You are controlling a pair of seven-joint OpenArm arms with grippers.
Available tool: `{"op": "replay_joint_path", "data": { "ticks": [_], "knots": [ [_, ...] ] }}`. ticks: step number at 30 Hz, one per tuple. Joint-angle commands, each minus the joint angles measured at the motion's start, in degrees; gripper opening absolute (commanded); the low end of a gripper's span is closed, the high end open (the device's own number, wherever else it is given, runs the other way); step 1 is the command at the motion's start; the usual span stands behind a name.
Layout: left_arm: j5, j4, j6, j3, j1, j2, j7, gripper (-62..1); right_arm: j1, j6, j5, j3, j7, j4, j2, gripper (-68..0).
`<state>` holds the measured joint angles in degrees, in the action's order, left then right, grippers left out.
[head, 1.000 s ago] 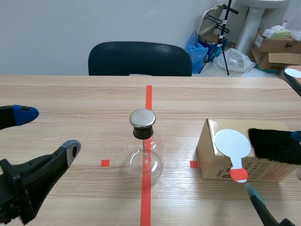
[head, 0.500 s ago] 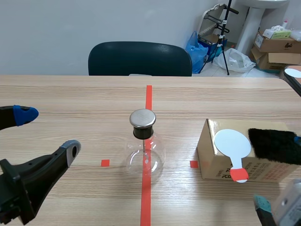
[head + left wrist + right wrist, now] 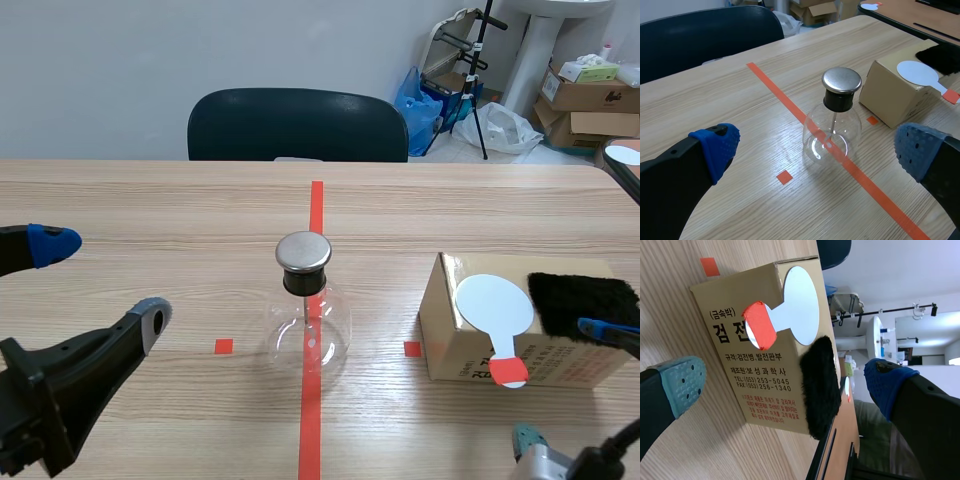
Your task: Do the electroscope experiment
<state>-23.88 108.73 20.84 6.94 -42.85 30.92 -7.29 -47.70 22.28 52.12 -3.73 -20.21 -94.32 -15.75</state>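
While the left end effector point(image 3: 102, 278) and right end effector point(image 3: 564, 384) are both gaping, the clear, metal-capped flask point(image 3: 305, 335) is standing on the wooden surface point(image 3: 150, 210) before a dark chair point(image 3: 297, 125).

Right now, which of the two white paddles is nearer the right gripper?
The white paddle lying on the cardboard box, beside the black fur; the other paddle lies far off behind it.
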Motion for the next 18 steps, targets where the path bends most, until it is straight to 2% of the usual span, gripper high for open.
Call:
{"op": "replay_joint_path", "data": {
  "ticks": [1,4,8,14,18],
  "knots": [
    [-0.37,0.98,-0.09,0.04,0.04,-0.26,-0.74,1.4,1.03,1.07,0.42,-0.55,1.11,-0.37,-0.59,0.4],
    [-0.37,0.98,-0.09,0.04,0.04,-0.26,-0.74,1.4,3.15,3.23,0.9,-2.56,3.93,1.14,-0.59,0.4],
    [-0.37,0.98,-0.09,0.04,0.04,-0.26,-0.76,1.4,5.81,4.74,3.02,-5.57,8.92,2.32,-0.57,0.4],
    [-0.37,0.98,-0.09,0.04,0.04,-0.26,-0.76,1.4,9.35,4.96,7.08,-9.33,16.9,3.93,0.35,0.4],
    [-0.37,0.98,-0.09,0.04,0.04,-0.26,-0.79,1.4,11.45,5.01,10.91,-9.97,19.06,5.99,2.27,0.4]
  ]
}}
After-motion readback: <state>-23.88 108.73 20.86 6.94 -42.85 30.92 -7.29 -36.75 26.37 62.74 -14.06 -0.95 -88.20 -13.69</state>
